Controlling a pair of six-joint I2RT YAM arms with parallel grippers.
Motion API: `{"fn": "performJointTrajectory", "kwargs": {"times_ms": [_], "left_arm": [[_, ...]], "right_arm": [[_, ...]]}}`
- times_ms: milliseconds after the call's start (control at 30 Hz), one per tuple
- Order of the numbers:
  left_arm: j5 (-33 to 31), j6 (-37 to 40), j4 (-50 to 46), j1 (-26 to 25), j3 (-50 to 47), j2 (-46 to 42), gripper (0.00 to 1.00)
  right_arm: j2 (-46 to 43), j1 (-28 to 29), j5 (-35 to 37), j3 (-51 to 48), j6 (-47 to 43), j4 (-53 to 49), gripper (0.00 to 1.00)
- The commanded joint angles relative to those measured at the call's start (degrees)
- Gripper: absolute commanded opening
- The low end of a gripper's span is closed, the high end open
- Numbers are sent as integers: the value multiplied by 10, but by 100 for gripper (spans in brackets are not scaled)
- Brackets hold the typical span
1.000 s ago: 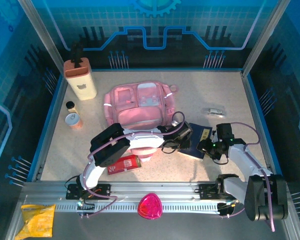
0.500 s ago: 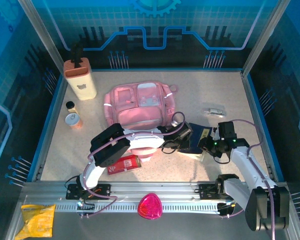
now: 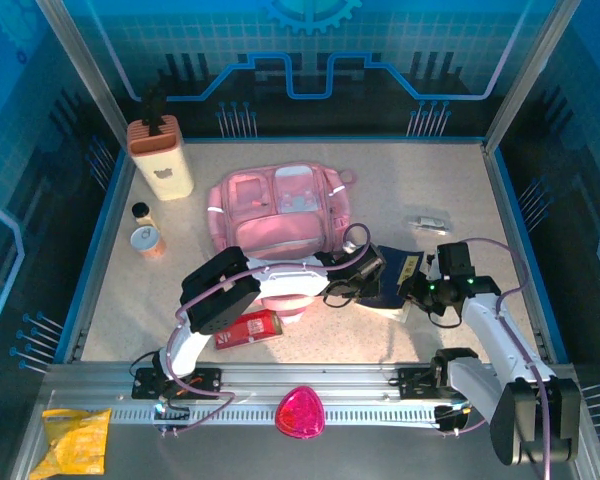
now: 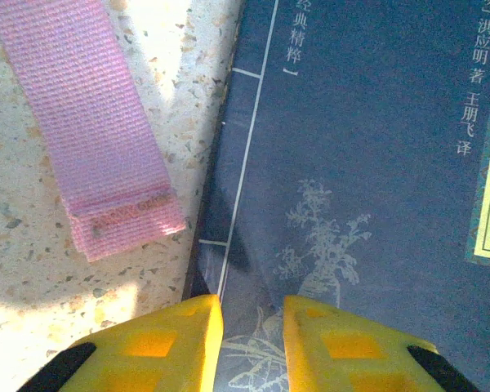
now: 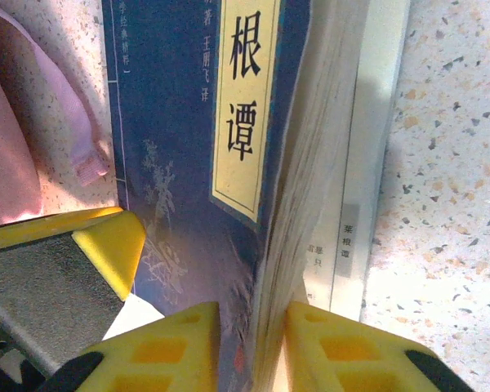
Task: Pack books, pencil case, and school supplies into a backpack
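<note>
A dark navy book (image 3: 392, 282) with a pale title label lies right of the pink backpack (image 3: 280, 215). My right gripper (image 5: 253, 314) is closing on the book's (image 5: 180, 122) lifted page edge, one finger on the cover and one under the pages. My left gripper (image 4: 253, 306) stands narrowly open, its tips on the cover (image 4: 367, 163) near the spine corner, beside a pink strap (image 4: 98, 139). Both the left gripper (image 3: 372, 283) and the right gripper (image 3: 410, 293) meet over the book. The red pencil case (image 3: 248, 328) lies under the left arm. A small grey-white supply item (image 3: 430, 222) lies at the right.
A beige box with a black top (image 3: 160, 160) stands at the back left, two small jars (image 3: 145, 235) in front of it. A pink object (image 3: 300, 412) and a yellow packet (image 3: 75, 440) lie off the table by the front rail. Blue walls enclose the table.
My right gripper has closed further around the book's page edge and risen slightly. The left gripper and the book's place are unchanged.
</note>
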Motion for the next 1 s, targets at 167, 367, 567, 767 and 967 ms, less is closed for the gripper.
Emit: {"fn": "performJointTrajectory", "kwargs": {"times_ms": [167, 367, 567, 767, 967], "left_arm": [[-22, -5, -53, 1, 2, 24, 28], [-22, -6, -55, 1, 3, 24, 28], [-22, 5, -75, 3, 16, 8, 37], [-16, 11, -67, 21, -10, -83, 54], [16, -15, 10, 62, -137, -244, 71]], "right_arm": [[-7, 8, -7, 24, -14, -23, 17], [-9, 8, -11, 24, -16, -26, 12], [-21, 7, -26, 33, -11, -28, 5], [-43, 6, -48, 60, -10, -37, 2], [-69, 6, -91, 104, -7, -54, 0]]}}
